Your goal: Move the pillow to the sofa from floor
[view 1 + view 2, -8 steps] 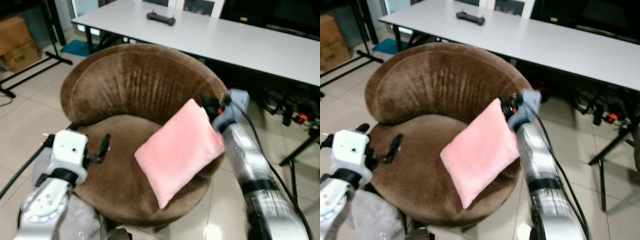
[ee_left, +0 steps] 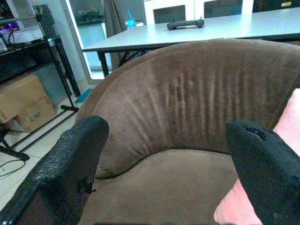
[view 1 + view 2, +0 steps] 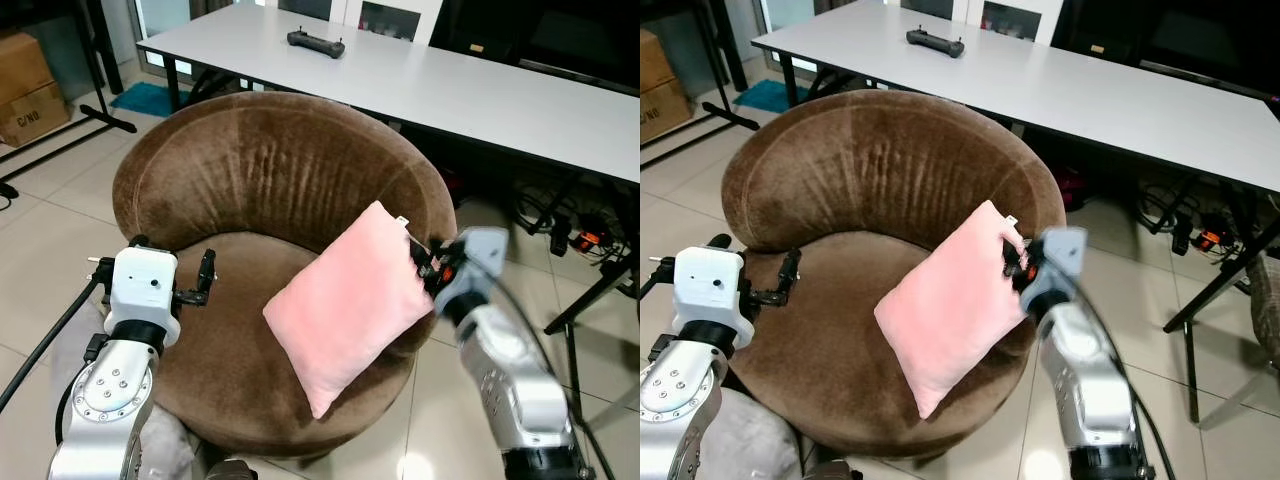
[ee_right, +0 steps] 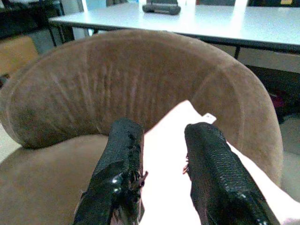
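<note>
The pink pillow (image 3: 345,305) lies on the seat of the round brown sofa chair (image 3: 270,170), leaning against its right arm. My right gripper (image 3: 425,262) sits at the pillow's upper right edge. In the right wrist view its two fingers (image 4: 124,140) stand apart just above the pink fabric (image 4: 164,154), so it is open. My left gripper (image 3: 170,258) hovers open over the left side of the seat, well apart from the pillow. The left wrist view looks between its fingers at the sofa's backrest (image 2: 197,93) and the pillow's corner (image 2: 286,136).
A long white table (image 3: 450,80) with a black controller (image 3: 316,42) stands behind the sofa. Cardboard boxes (image 3: 30,85) and a black stand leg are at the far left. Cables (image 3: 570,225) lie on the tiled floor at right. Something grey (image 3: 750,440) lies by my left arm.
My right gripper has drawn back and down from the pillow's top corner to its right edge. The left gripper has stayed at about the same height. The pillow stays put on the seat.
</note>
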Motion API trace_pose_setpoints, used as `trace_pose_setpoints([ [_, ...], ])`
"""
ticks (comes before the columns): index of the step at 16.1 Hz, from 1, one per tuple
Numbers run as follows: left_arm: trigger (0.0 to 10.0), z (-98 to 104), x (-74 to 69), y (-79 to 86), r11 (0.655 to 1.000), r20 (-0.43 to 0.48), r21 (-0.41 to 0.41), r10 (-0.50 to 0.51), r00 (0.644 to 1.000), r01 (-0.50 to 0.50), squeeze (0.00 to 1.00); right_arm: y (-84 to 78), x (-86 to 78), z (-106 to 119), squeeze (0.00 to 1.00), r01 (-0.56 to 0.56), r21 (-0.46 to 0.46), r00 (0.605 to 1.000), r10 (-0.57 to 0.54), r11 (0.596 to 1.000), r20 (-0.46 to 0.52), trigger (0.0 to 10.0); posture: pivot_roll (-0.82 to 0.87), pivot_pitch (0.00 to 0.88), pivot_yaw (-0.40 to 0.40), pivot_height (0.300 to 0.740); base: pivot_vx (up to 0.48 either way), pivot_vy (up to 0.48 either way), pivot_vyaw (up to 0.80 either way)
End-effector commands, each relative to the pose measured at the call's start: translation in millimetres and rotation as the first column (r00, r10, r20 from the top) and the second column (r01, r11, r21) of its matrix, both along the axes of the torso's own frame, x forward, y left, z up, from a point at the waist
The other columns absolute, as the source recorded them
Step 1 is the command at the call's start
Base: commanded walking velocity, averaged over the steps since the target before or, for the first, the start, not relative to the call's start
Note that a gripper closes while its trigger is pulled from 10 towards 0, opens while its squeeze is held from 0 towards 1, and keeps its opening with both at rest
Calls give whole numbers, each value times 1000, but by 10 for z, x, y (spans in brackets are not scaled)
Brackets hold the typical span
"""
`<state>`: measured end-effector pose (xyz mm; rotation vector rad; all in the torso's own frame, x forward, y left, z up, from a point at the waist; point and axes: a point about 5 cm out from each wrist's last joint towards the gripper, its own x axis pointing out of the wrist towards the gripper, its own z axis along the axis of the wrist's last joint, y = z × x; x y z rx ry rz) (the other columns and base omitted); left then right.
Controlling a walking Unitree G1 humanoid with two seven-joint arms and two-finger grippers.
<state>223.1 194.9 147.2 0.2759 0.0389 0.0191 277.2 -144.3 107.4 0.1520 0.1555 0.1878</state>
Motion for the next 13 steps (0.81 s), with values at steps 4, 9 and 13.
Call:
trace_pose_setpoints([
  [4, 10000, -6, -7, -40, 1000, 15, -18, -1, 1000, 1, 0, 62, -5, 164, 0, -15, -12, 1000, 15, 1000, 26, 10000, 110, 0, -134, 740, 0, 0, 0],
  [9, 10000, -25, -16, -10, 1000, 15, -5, -4, 1000, 4, 0, -93, -14, 134, 0, 100, -50, 995, -100, 994, 8, 10000, 109, 0, -126, 740, 0, 0, 0],
  [13, 10000, -25, -1, 16, 1000, 16, 9, -23, 1000, 23, 0, -101, -31, 123, 0, 106, -69, 994, -106, 992, 6, 10000, 113, 0, -106, 740, 0, 0, 0],
])
